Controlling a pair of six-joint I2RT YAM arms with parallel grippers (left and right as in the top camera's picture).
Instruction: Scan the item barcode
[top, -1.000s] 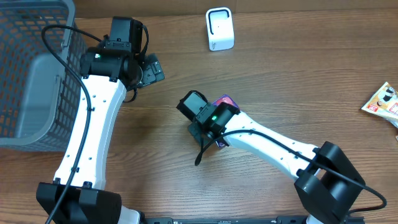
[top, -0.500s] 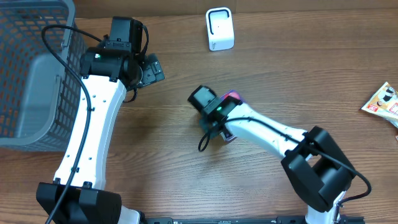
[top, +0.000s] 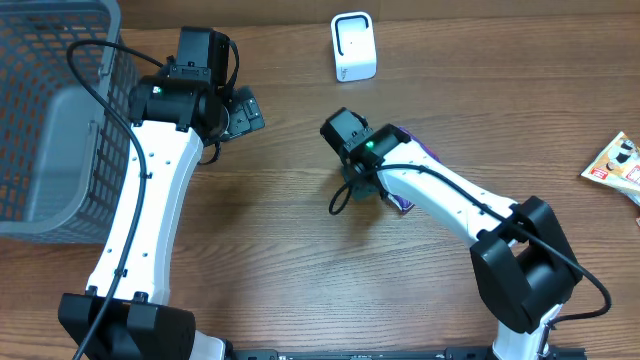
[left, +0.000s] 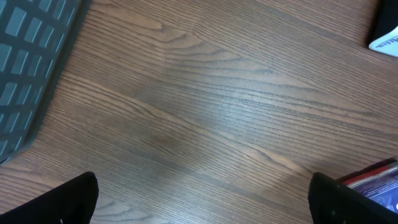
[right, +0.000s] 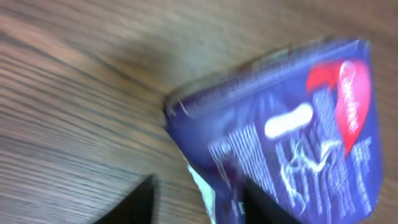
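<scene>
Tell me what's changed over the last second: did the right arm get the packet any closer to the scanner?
Yes. The right gripper carried the purple packet away from the robot and slightly to its right, toward the white scanner. The blurred wrist view doesn't show whether the packet is still gripped. The left gripper, open and idle, the basket and the snack packet at the right edge stayed put.

The left arm (top: 140, 215) and right arm (top: 452, 200) have smooth white links with boxy black joints and bases. A thin black cable (top: 336, 204) trails along each, and a small green light (top: 371, 148) glows at each wrist. The left gripper (left: 205, 202) has plain black fingers (left: 68, 202).
</scene>
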